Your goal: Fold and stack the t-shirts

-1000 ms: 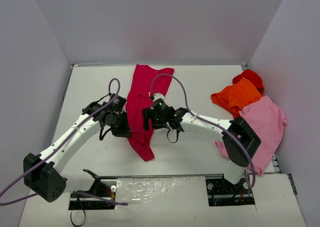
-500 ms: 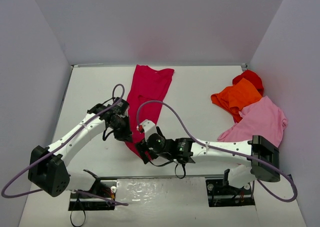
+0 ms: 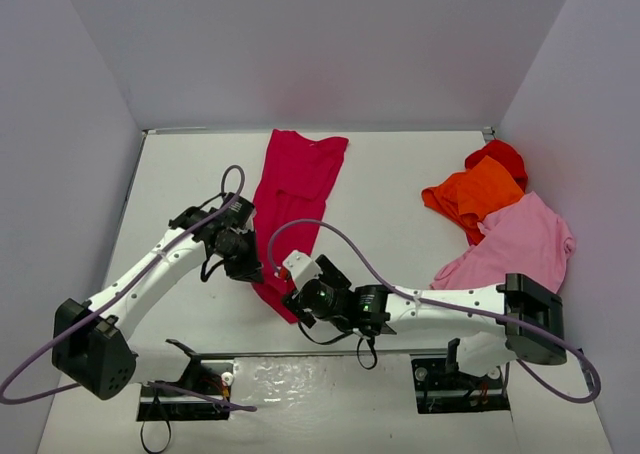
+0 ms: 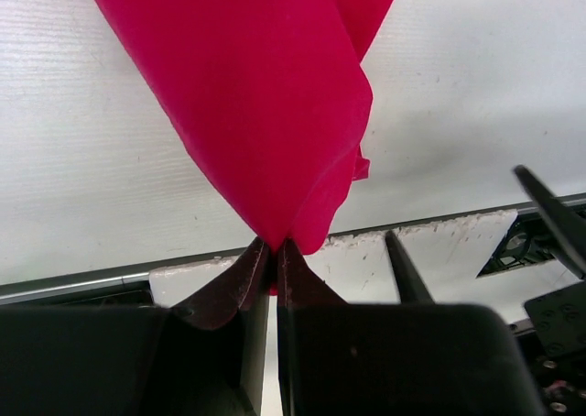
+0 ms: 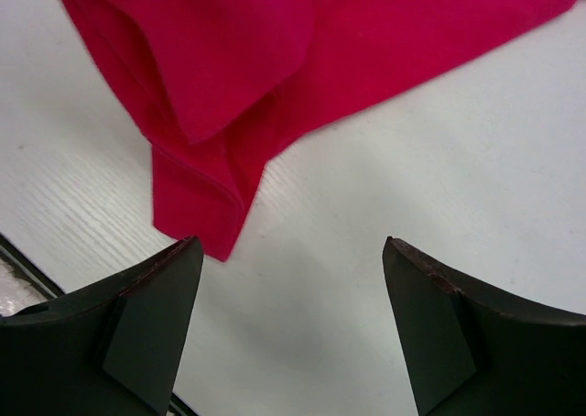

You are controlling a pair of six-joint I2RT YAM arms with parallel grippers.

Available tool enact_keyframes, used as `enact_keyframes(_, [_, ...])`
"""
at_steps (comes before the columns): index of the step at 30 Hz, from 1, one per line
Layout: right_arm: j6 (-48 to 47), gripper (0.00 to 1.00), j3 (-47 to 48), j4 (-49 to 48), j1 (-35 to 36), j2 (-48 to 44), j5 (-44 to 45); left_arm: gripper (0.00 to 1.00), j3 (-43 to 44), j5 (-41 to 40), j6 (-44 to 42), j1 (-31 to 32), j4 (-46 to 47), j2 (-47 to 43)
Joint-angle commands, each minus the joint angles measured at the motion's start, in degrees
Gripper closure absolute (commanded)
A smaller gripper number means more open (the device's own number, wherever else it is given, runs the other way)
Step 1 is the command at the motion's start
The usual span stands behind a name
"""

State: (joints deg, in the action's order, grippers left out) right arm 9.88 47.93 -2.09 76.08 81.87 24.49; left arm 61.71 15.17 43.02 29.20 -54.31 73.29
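**White table** [image 3: 400, 174]: fills the floor of a pale-walled enclosure, with both arm bases at its near edge.

**Crimson t-shirt** [image 3: 295, 184]: a long, narrow strip a little left of centre. It runs from the far edge of the table towards the near edge and tapers to a tip between the two grippers. The far part lies flat. At the near part the left border is gathered into a raised fold.

**Light pink t-shirt** [image 3: 525, 239]: spread loosely at the right side of the table, against the right wall.

**Orange t-shirt** [image 3: 475, 194]: crumpled, on the far-left part of the pink one and overlapping it.

**Bright red t-shirt** [image 3: 500, 154]: bunched at the far right, partly under the orange one. These three form one heap well apart from the crimson shirt.

**Left gripper** [image 4: 272, 246]: at the left border of the crimson shirt's near part. Its jaws are pressed together, pinching a fold of the cloth that rises from between the fingertips.

**Right gripper** [image 5: 288, 246]: low over the table at the shirt's near tip. Its jaws are spread wide and hold nothing. In the right wrist view the shirt's hemmed corner lies just beside the left finger, with bare table between the two fingers.
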Motion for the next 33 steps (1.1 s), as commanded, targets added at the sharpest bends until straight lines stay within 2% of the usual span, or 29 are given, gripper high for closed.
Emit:
enact_keyframes(1, [-0.8,0.23,4.3,-6.0,3.6,5.2,-2.2,1.0,2.6,-0.5,-0.5,-1.1,-2.4,-3.7])
enact_keyframes(8, [2.5,0.24,4.0,-10.4,5.5,10.5,-5.5,1.0,1.3,-0.2,-1.2,-2.2,-2.9,-4.9])
enact_keyframes(16, [2.8,0.26,1.6,-11.0,4.0,10.0,-3.8,1.0,0.1,0.0,-1.6,-2.5,-2.7,-5.2])
enact_keyframes(23, [8.5,0.27,-4.8,-18.3,-4.3,4.2,-12.8,1.0,-1.1,0.4,-1.7,-2.5,-2.7,-5.5])
enact_keyframes(25, [9.2,0.28,-5.6,-18.1,-6.5,3.0,-13.1,1.0,-1.5,0.3,-1.6,-2.5,-3.0,-5.8])
enact_keyframes(29, [9.9,0.28,-6.2,-17.9,-10.0,2.4,-16.1,1.0,-2.0,0.3,-1.5,-2.5,-3.0,-6.5])
enact_keyframes(33, [11.5,0.29,-7.3,-20.6,-13.3,2.9,-22.7,1.0,-2.3,0.3,-1.5,-2.5,-3.4,-7.0])
